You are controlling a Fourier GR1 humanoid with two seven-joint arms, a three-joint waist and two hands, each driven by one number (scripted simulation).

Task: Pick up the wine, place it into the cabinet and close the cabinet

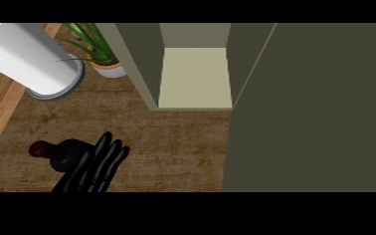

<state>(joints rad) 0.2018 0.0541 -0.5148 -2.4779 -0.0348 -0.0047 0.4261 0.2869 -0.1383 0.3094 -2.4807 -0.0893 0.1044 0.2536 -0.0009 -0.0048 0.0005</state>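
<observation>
Head view, single frame. The wine bottle stood upright on the brown counter, seen from above, at the lower left, with its dark red cap pointing toward the left edge of the view.

The left hand came in from the lower edge and lay over the right-hand part of the bottle's dark body. Its fingers were straight and held side by side, pointing up and away from the robot; they were not curled round the bottle. Whether the palm actually touched the glass could not be told, since hand and bottle were both black and merged.

The right hand did not show anywhere in the view.

The cabinet stood at the back of the counter, open, with a pale shelf floor visible inside and nothing on it. The cabinet door was swung out and filled the right side of the view as a dark olive panel.

At upper left a white cylinder stood tilted in view, and just beside it, between it and the cabinet, a small potted plant in a white pot. The bottle was well apart from the cabinet opening.
</observation>
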